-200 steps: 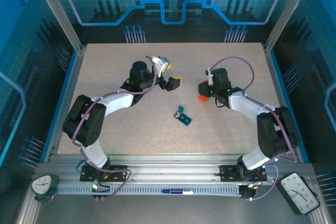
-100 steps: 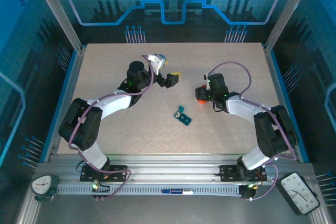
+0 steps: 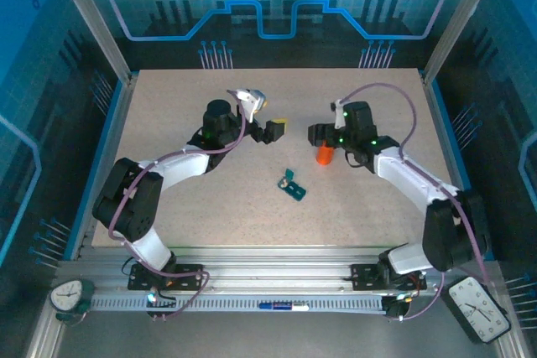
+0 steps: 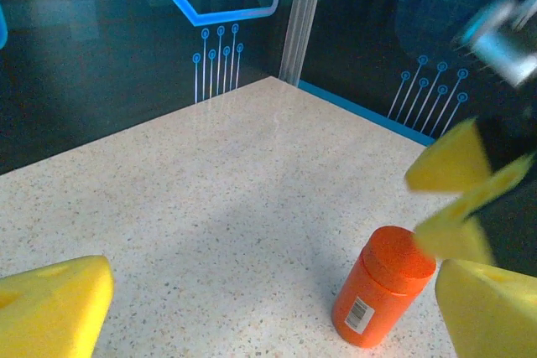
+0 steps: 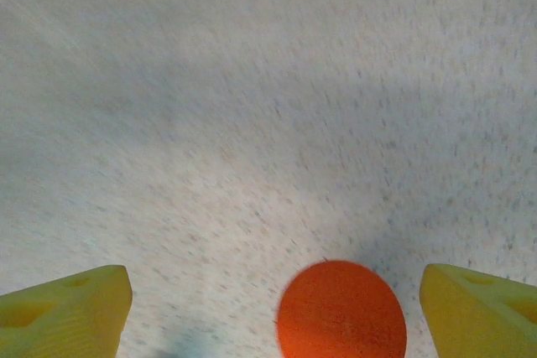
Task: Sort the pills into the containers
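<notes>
scene: speckled tabletop (image 3: 210, 207) with two arms reaching in from the near edge toward its middle.
pill box: small dark-teal pill box (image 3: 293, 187) lies flat on the table near the centre, at about 7 o'clock from the orange bottle, apart from it and from both grippers. it is too small in the top view to tell its compartments or any pills.
orange bottle: orange cylindrical bottle (image 3: 324, 154) stands upright with its cap on. a white barcode label shows on its side in the left wrist view.
right gripper: right gripper (image 5: 275, 287) hangs over the bottle with its yellow fingers (image 5: 67, 308) spread wide. the round orange cap sits between them, nearer the right-hand finger, with bare table on both sides, so nothing is pinched.
left gripper: left gripper (image 3: 275, 128) sits at about 10 o'clock from the bottle, well apart from it. its yellow fingers (image 4: 50, 312) are spread as far as they go and hold nothing, and its camera faces the bottle.
blur: the right gripper's yellow tips above the bottle are smeared in the left wrist view.
</notes>
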`<action>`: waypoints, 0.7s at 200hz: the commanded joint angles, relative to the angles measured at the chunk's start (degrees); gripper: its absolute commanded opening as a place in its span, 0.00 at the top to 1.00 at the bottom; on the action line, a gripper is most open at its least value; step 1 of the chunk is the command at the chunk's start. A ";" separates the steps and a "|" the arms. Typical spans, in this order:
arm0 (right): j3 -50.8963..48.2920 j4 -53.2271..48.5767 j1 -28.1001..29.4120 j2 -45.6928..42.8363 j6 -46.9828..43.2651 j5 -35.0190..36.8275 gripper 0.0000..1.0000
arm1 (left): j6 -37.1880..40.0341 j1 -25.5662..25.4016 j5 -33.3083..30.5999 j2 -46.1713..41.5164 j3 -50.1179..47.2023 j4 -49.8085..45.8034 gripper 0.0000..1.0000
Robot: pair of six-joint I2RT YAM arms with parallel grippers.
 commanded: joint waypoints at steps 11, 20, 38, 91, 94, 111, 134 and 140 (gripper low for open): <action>3.34 -9.52 -0.68 -4.86 0.77 -8.41 0.13 | 0.78 0.36 -0.84 -0.50 1.98 -5.67 0.01; 2.70 -11.34 -0.41 -5.98 0.62 -9.88 0.14 | 1.12 0.38 -0.84 -0.12 2.64 -7.51 0.01; -0.15 -13.40 0.91 -8.39 0.85 -13.16 0.16 | 1.86 0.31 -0.76 0.70 4.15 -11.43 0.01; -12.24 -13.91 10.80 -9.71 3.16 -11.53 0.20 | 5.32 -0.18 -0.61 3.38 8.37 -23.40 0.01; -13.17 -13.31 11.18 -9.53 3.63 -11.41 0.20 | 5.62 -0.29 -0.77 3.56 8.64 -24.29 0.01; -16.87 -9.85 12.48 -8.00 5.97 -10.38 0.21 | 7.88 -1.35 -1.76 4.95 10.20 -28.71 0.01; -19.60 -5.70 13.14 -5.62 8.51 -8.42 0.22 | 10.72 -2.96 -3.20 6.72 12.01 -33.87 0.01; -19.94 -4.41 13.13 -4.96 8.97 -8.14 0.22 | 11.12 -3.19 -3.45 7.19 12.49 -35.01 0.01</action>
